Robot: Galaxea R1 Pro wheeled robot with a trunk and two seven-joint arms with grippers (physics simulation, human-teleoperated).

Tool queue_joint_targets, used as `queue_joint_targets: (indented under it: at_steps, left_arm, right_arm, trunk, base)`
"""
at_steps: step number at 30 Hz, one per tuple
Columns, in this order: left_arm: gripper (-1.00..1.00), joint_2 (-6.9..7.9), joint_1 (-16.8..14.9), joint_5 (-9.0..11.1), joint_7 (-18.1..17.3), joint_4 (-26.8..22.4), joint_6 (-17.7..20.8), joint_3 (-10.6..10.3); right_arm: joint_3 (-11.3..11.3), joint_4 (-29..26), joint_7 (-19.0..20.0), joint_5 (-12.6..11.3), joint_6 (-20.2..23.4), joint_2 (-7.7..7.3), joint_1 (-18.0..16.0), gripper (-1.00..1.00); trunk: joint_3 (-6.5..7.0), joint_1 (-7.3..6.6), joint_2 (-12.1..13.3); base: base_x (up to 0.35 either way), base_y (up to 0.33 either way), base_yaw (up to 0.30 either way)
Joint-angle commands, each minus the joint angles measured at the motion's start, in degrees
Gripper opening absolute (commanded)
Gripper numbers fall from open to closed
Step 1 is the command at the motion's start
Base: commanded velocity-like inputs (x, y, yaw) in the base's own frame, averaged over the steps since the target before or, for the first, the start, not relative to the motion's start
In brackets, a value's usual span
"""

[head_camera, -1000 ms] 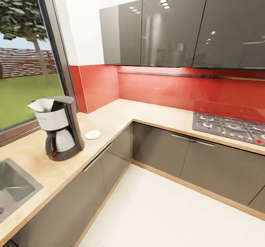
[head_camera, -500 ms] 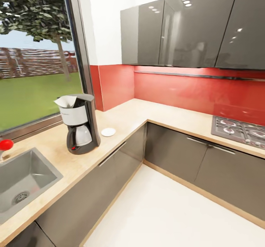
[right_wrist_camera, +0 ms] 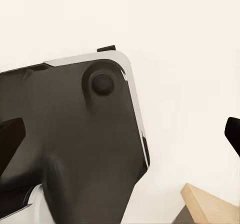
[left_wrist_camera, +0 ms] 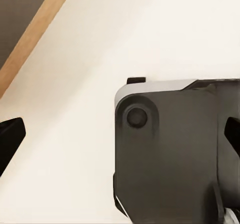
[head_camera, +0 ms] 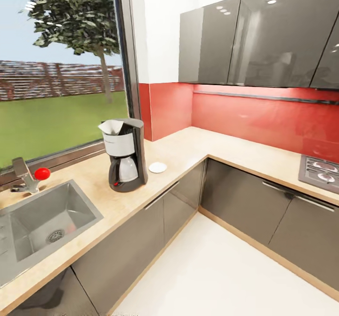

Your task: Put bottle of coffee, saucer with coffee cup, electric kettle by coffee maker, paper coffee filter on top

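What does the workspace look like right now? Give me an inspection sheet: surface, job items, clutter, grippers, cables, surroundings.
Surface: kitchen countertop, beige, L-shaped over grey cabinets, steel sink set in.
Job's things: coffee maker upright on the countertop beside the window; paper coffee filter sits in its top; saucer lies flat close beside it, apart, with no cup on it.
Clutter: nothing seen.
Grippers: left gripper and right gripper both open, nothing between the fingers, pointed down at the pale floor.
Cables: nothing seen.
Surroundings: tap with red knob, hob, red splashback, grey wall cabinets, window onto a lawn.
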Motion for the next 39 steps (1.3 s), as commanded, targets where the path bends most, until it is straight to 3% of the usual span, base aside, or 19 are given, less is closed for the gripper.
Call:
queue_joint_targets:
  at_steps: [1, 15, 39]
  left_arm:
    - [1.0, -0.04, -0.1, -0.6, 0.3, 0.1, -0.1, 0.2]
    - [1.0, -0.08, -0.1, -0.7, 0.3, 0.0, -0.1, 0.1]
    - [1.0, -0.02, -0.1, -0.6, 0.3, 0.0, -0.1, 0.1]
  right_arm:
    - [-0.2, 0.0, 0.0, -0.2, -0.1, 0.01, 0.0, 1.0]
    - [-0.2, 0.0, 0.0, -0.2, -0.1, 0.01, 0.0, 1.0]
    - [-0.2, 0.0, 0.0, -0.2, -0.1, 0.01, 0.0, 1.0]
  trunk:
    - [-0.12, 0.03, -0.1]
    - [-0.12, 0.03, -0.1]
    - [-0.12, 0.03, -0.1]
  base:
    - [0.0, 0.0, 0.276]
    - [0.0, -0.129, 0.276]
    - [0.0, -0.006, 0.276]
